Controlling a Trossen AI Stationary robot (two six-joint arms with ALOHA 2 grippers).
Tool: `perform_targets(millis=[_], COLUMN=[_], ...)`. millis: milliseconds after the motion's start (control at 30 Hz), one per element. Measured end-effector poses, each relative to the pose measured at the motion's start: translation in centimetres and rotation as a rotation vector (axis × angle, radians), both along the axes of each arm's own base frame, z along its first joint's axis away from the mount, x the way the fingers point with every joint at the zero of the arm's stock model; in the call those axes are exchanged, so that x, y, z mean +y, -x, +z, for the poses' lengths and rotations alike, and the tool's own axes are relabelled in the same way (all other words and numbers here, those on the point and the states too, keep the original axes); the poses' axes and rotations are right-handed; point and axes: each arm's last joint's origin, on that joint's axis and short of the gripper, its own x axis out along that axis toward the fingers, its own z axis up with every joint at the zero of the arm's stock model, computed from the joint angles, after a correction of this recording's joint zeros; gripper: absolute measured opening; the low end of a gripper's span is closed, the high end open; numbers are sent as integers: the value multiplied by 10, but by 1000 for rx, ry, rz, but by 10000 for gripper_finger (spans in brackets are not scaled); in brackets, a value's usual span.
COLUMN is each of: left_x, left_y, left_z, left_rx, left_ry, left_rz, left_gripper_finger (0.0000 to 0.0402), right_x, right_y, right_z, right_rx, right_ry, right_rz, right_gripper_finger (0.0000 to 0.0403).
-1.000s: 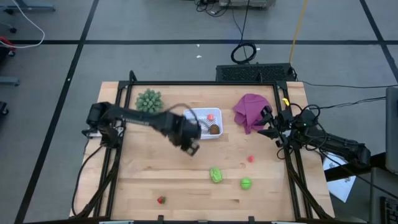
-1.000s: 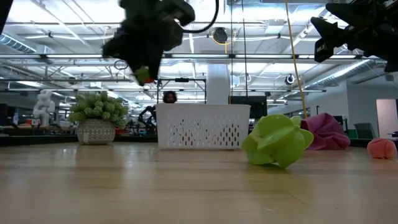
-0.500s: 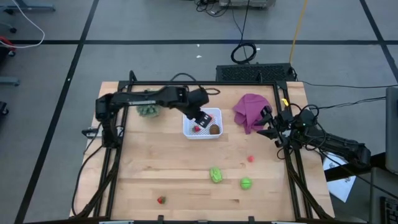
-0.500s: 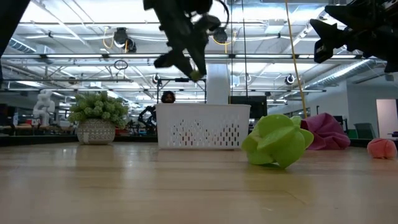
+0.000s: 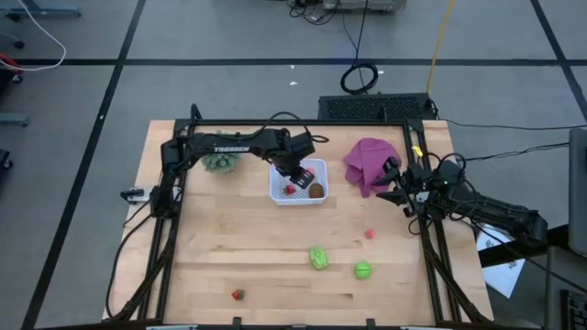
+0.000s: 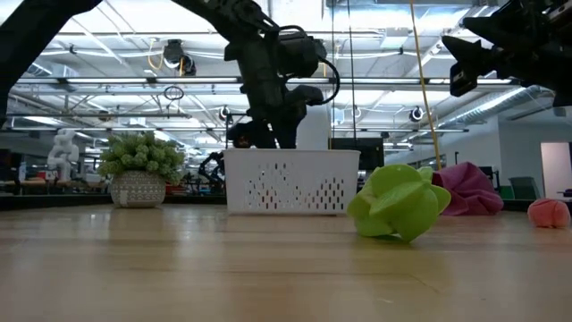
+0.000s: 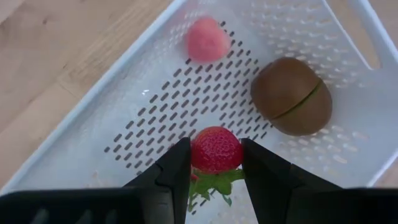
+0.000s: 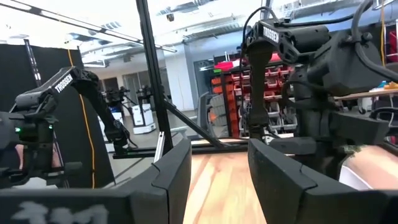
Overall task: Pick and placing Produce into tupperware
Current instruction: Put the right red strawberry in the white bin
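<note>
- While the left gripper (image 7: 214, 180) hangs over the white tupperware (image 5: 299, 182) at the far middle of the desk (image 5: 229, 247), its fingers (image 7: 171, 177) clamp a red strawberry (image 7: 216, 149).
- Inside the tupperware lie a brown kiwi (image 7: 291, 96) and a pink piece (image 7: 208, 40), apart from each other.
- Toward the near edge rest a green piece (image 5: 318, 258), a green ball (image 5: 363, 269), a pink bit (image 5: 371, 234) and another strawberry (image 5: 238, 294).
- At the right edge beside the purple cloth (image 5: 369, 162), the right gripper (image 8: 217, 168) waits with fingers parted, holding nothing.

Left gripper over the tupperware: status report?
Left gripper shut on strawberry, low over tupperware. Brown kiwi, pink piece already inside. Right gripper open, parked by purple cloth. Nothing in the way.
</note>
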Motion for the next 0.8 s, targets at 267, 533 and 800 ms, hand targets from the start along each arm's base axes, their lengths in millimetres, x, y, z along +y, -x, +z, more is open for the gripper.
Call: perform_targets(millis=[267, 533, 800], left_x=[-8, -9, -9], left_y=[-6, -7, -17], left_z=[-8, -10, -22], left_rx=[9, 18, -17], left_ry=[1, -26, -30], left_rz=[-21, -15, -25], left_gripper_finger=[129, 129, 129], right_x=[0, 0, 0], right_y=[0, 0, 0], right_z=[0, 0, 0], right_rx=[-7, -5, -5], right_ry=[21, 13, 9], right_rz=[-7, -6, -5], right_gripper_finger=[151, 151, 151])
